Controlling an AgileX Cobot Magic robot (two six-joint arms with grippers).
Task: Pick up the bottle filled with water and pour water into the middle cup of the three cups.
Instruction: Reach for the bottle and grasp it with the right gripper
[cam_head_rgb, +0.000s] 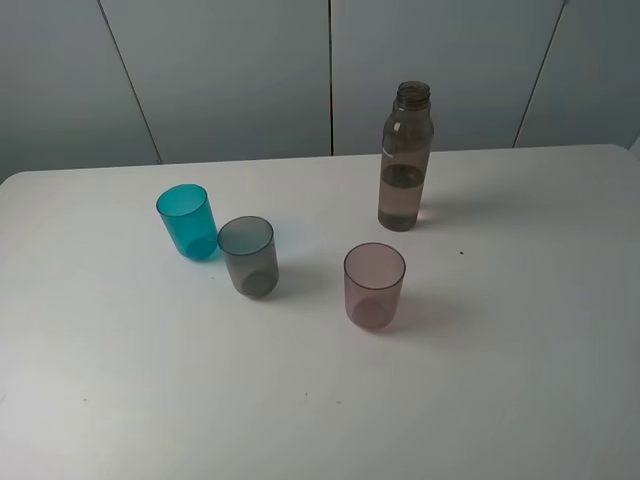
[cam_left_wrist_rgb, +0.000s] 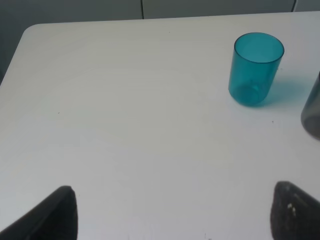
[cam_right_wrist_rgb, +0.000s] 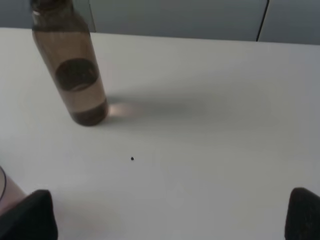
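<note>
The smoky-brown bottle (cam_head_rgb: 405, 157) stands upright and uncapped at the back right of the white table, about half full of water; it also shows in the right wrist view (cam_right_wrist_rgb: 72, 65). The smoky-grey middle cup (cam_head_rgb: 248, 256) stands between the teal cup (cam_head_rgb: 187, 221) and the pinkish-mauve cup (cam_head_rgb: 374, 285). In the left wrist view the teal cup (cam_left_wrist_rgb: 255, 68) is far ahead and the grey cup's side (cam_left_wrist_rgb: 312, 112) shows at the frame edge. My left gripper (cam_left_wrist_rgb: 175, 215) is open and empty. My right gripper (cam_right_wrist_rgb: 172, 215) is open and empty, well short of the bottle. Neither arm shows in the exterior view.
The white table (cam_head_rgb: 500, 380) has a rounded back left corner (cam_left_wrist_rgb: 35, 30) and grey panels behind it. A small dark speck (cam_right_wrist_rgb: 132, 158) lies on the table in front of the bottle. The mauve cup's rim (cam_right_wrist_rgb: 4, 187) shows at the right wrist view's edge.
</note>
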